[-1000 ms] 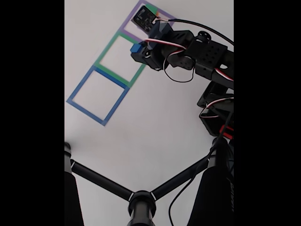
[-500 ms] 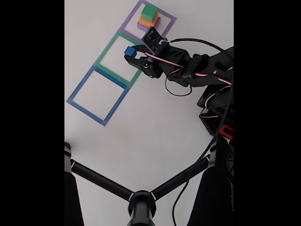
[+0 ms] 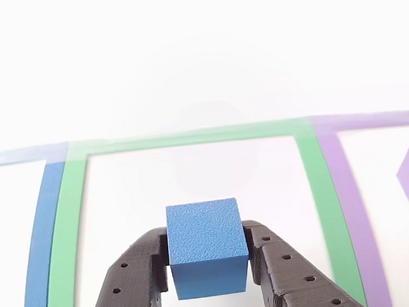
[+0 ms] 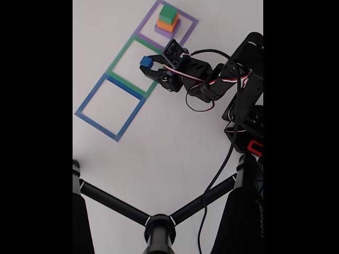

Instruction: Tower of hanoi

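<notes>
Two fingers [image 3: 209, 262] pinching blue cube [image 3: 206, 246] over green outline [image 3: 189, 138]; no writing readable.

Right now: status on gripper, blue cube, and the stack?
Gripper shut on blue cube, over the green outline. Green, orange, purple blocks stacked in purple outline. Nothing in the way.

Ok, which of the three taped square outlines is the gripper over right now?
The green taped square outline, the middle one. The gripper holds the small blue plastic cube over it; the stack fills the purple one.
</notes>
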